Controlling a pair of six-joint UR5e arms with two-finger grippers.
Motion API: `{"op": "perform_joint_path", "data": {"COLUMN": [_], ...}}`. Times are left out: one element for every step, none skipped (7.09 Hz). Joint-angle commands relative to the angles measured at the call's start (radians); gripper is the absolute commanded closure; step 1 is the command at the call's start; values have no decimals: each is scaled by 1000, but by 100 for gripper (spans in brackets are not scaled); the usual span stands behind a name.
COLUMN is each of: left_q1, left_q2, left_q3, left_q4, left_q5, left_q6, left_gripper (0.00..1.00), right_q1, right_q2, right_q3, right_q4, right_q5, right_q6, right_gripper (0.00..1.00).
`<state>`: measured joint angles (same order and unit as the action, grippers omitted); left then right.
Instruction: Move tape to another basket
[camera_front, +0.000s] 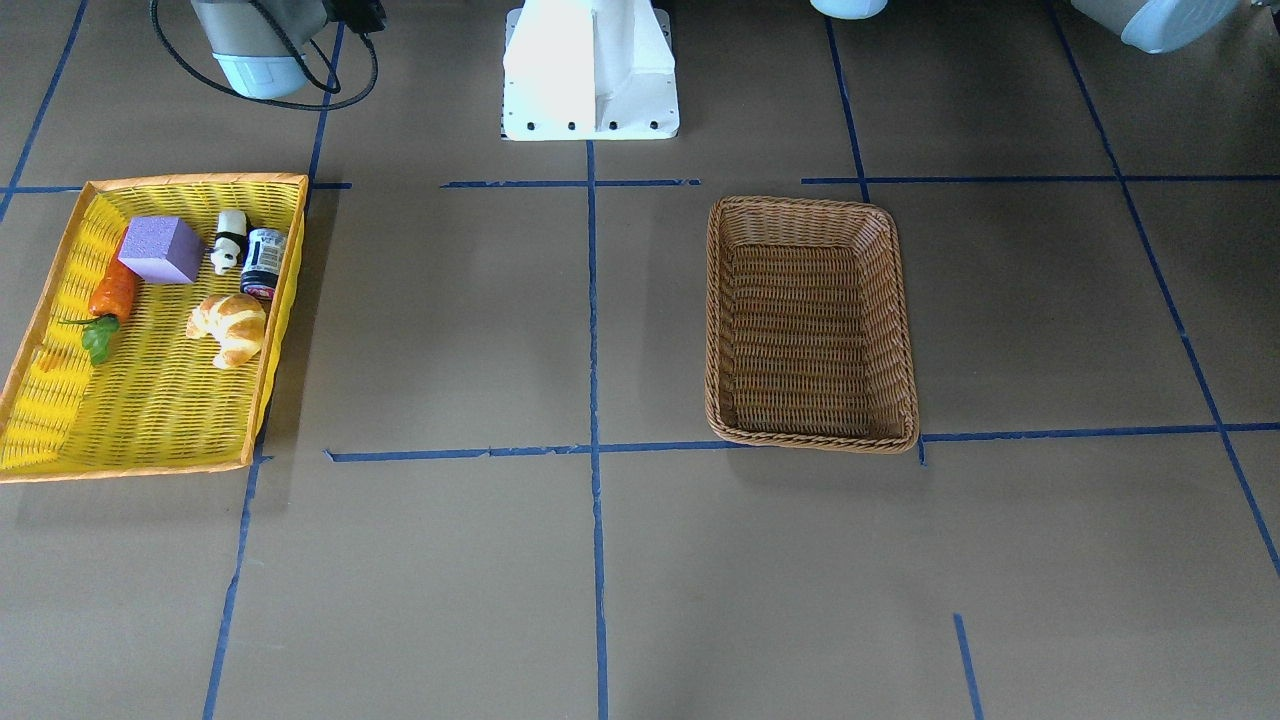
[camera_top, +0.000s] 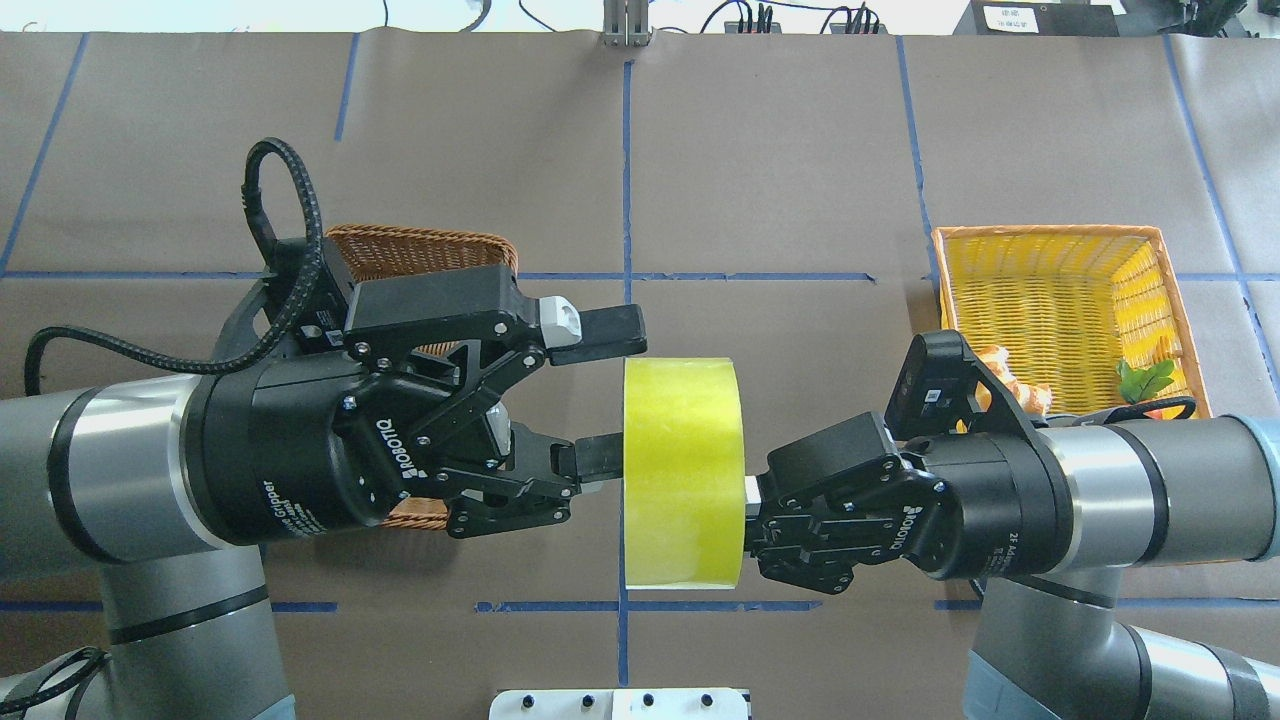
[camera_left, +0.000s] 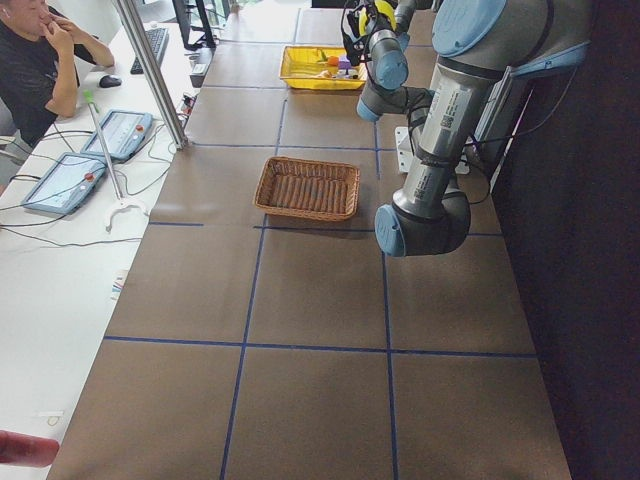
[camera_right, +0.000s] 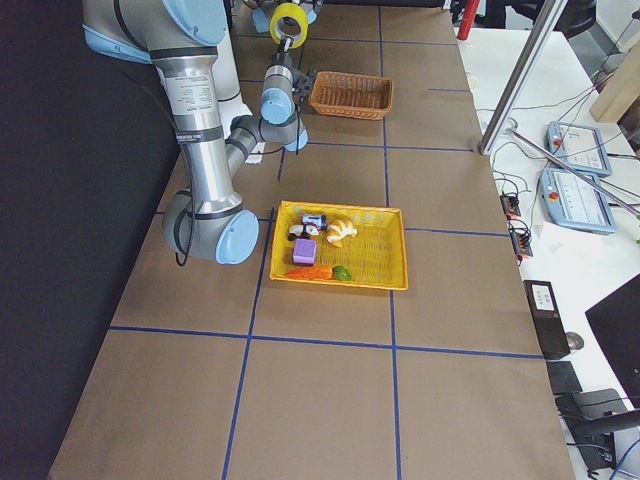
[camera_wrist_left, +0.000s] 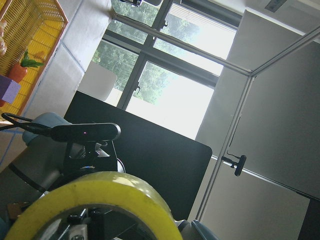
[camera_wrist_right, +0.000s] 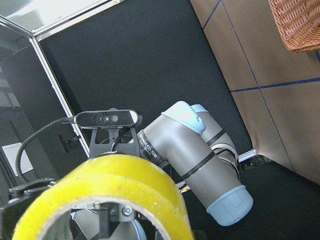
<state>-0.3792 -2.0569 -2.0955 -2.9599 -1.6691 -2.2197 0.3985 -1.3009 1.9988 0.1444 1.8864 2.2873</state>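
The tape (camera_top: 682, 470), a wide yellow roll, hangs on edge in the air between my two grippers. My right gripper (camera_top: 752, 505) is shut on the roll's wall from the right. My left gripper (camera_top: 625, 398) is open, with one finger (camera_top: 600, 332) just above the roll's top edge and the other (camera_top: 598, 456) at its left face. The roll fills the bottom of the left wrist view (camera_wrist_left: 95, 200) and of the right wrist view (camera_wrist_right: 115, 185). The brown wicker basket (camera_front: 805, 205) stands empty on the table, partly hidden under my left gripper in the overhead view (camera_top: 420, 245).
The yellow basket (camera_front: 60, 400) at the robot's right holds a purple block (camera_front: 160, 250), a carrot (camera_front: 112, 292), a croissant (camera_front: 230, 325), a panda figure (camera_front: 230, 240) and a small can (camera_front: 264, 262). The robot's white base (camera_front: 590, 70) stands at the table's back edge.
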Motion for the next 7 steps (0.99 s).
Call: {"op": "perform_joint_path", "data": {"left_q1": [2, 2, 2, 2, 2, 2, 0], "left_q2": [1, 1, 3, 6, 9, 11, 12], "left_q3": [0, -1, -1, -4, -6, -8, -12], "left_q4": [2, 4, 5, 5, 5, 5, 4], "left_q5": [0, 2, 2, 2, 2, 0, 0], "left_q6": [2, 23, 38, 40, 44, 44, 44], "left_gripper": [80, 100, 100, 100, 100, 100, 100], "right_q1": [0, 0, 0, -3, -1, 2, 6], "right_q2": [0, 0, -3, 2, 2, 0, -6], "right_q3": [0, 0, -9, -8, -5, -6, -8], "right_q4": [0, 0, -2, -50, -69, -68, -63], "right_q5": [0, 2, 10, 4, 8, 16, 17], "right_q6": [0, -2, -5, -11, -20, -23, -23], "right_gripper": [99, 94, 59, 1, 0, 0, 0]}}
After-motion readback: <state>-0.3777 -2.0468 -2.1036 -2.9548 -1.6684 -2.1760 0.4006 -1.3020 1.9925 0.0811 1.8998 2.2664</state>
